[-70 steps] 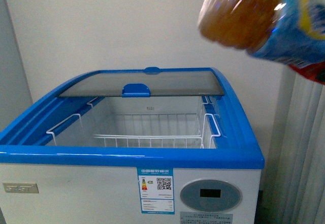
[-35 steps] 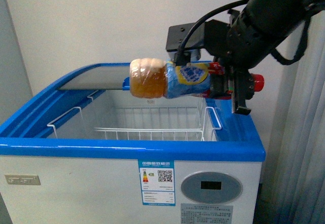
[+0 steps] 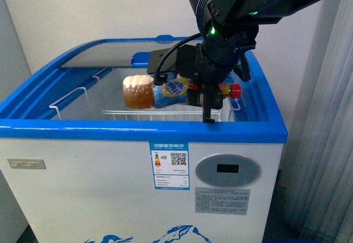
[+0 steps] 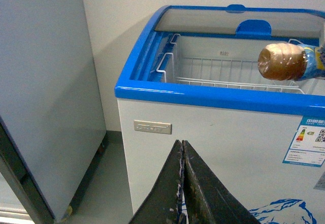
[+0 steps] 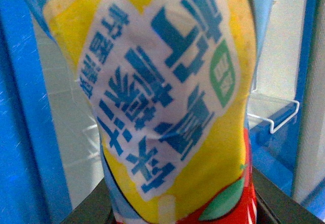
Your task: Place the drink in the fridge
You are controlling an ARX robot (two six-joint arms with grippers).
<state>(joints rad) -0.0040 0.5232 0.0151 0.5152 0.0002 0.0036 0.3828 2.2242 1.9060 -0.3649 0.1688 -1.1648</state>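
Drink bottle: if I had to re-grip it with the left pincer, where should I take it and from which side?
Take the bare orange-brown base end of the drink. It lies sideways above the fridge opening, base toward the left arm, cap end already held by the right pincer. Come from the left, probably closing across its round body.

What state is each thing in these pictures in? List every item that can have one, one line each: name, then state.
drink: capped, lying sideways, held in the air over the open fridge
fridge: open
glass lid: slid to the back
wire basket: nothing seen in it
right gripper: shut on the drink
left gripper: shut, holding nothing
upright cabinet: door closed
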